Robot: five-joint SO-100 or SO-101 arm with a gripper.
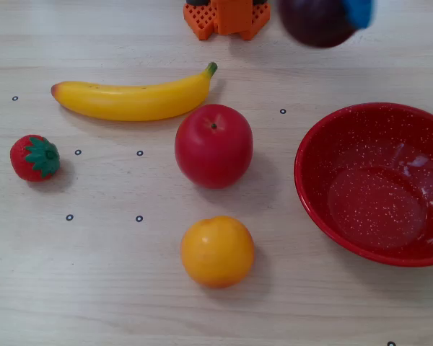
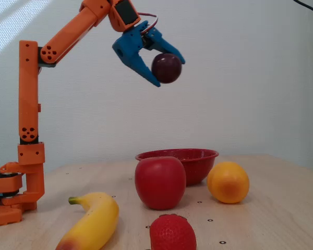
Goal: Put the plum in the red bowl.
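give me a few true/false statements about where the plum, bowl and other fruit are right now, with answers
1. The plum is held between the blue fingers, high above the table. True.
2. The red bowl already has fruit in it. False: it is empty.
3. In the fixed view from above, the strawberry lies at the far left, apart from the other fruit. True.
4. The banana rests on top of the apple. False: both lie on the table, apart.
5. The orange sits inside the bowl. False: it is on the table beside it.
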